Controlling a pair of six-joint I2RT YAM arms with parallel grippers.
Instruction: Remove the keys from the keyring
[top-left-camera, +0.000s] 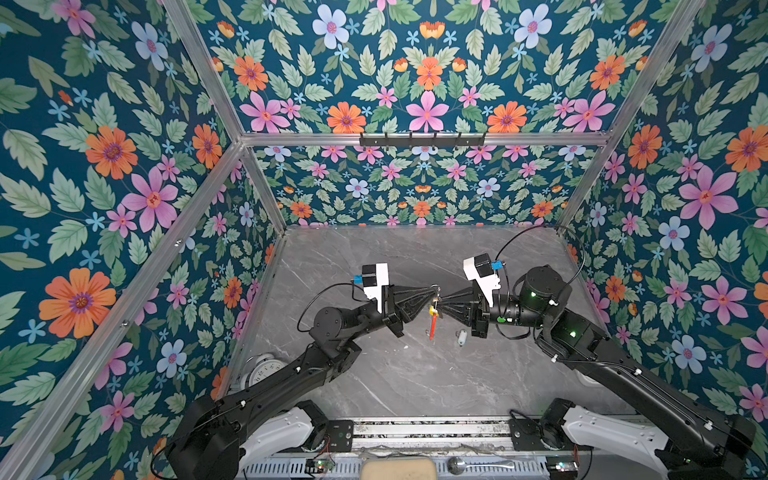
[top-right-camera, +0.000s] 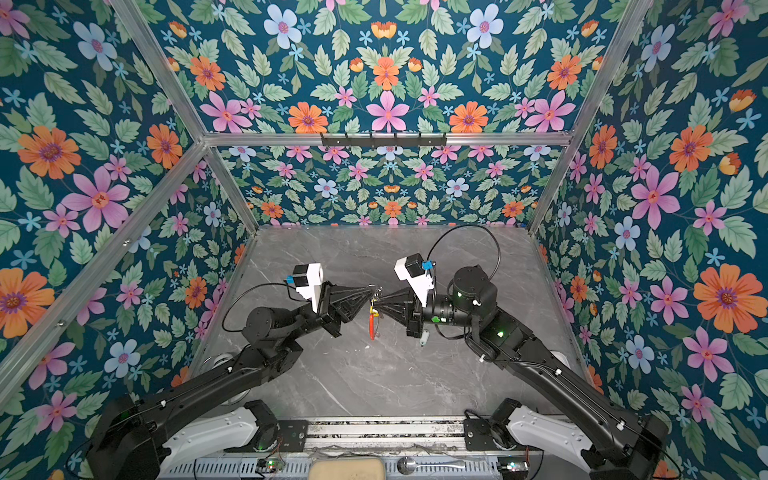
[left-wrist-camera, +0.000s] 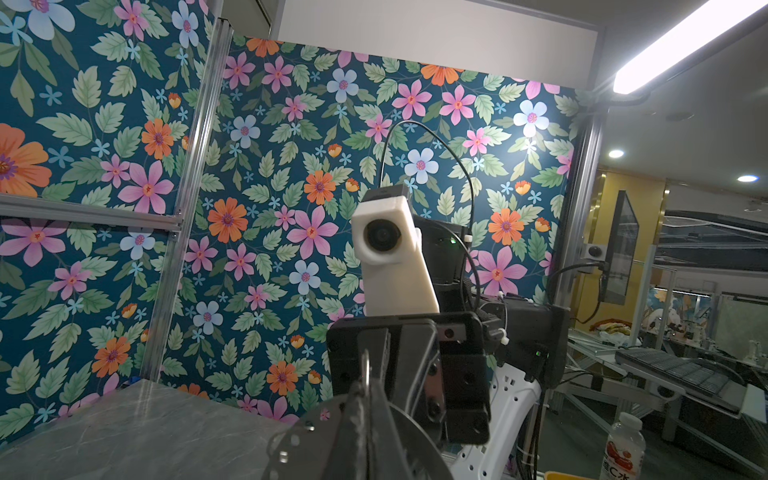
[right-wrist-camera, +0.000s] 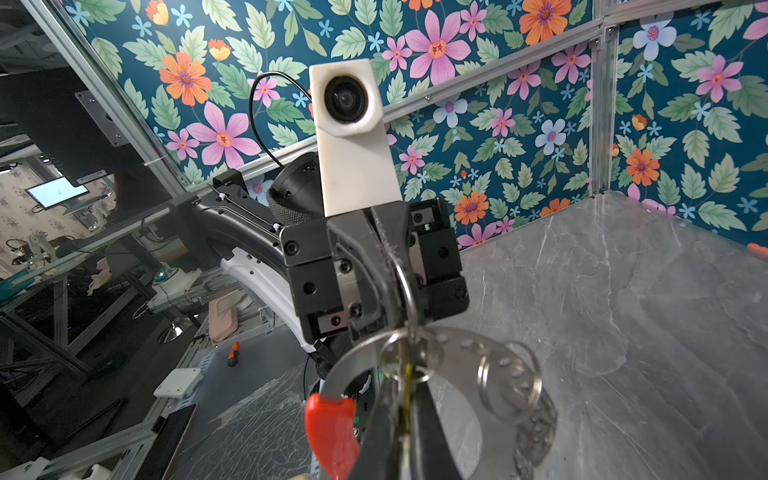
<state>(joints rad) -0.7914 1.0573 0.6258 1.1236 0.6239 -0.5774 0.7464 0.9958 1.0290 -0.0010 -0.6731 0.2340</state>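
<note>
The marble table (top-left-camera: 395, 374) is carrying one freed item. The rest of the work is being held in the air above its middle, where the two arms are meeting tip to tip.

The left gripper (top-left-camera: 432, 292) is clamping fully down. In the right wrist view its jaws appear to be pinching a thin silver split ring (right-wrist-camera: 405, 286) threaded on the hoop.

The right gripper (top-left-camera: 444, 300) is likewise pressing closed, with yellow showing between its fingers. I judge it to be gripping the yellow-tagged key (top-left-camera: 433, 311).

The keyring (right-wrist-camera: 457, 347) is hanging between the two tips, well clear of the table. It is presenting edge-on in both top views, with its plane roughly upright. Its long span is running down from the pinch, and the red section (top-left-camera: 432, 327) is sitting lowest.

The pale-tagged key (top-left-camera: 461, 336) is lying loose on the table near the right gripper, long axis running roughly near to far.

Judgement: one key is off, and the yellow-tagged one is not yet separated. Whether it is clearing the hoop cannot be told.
</note>
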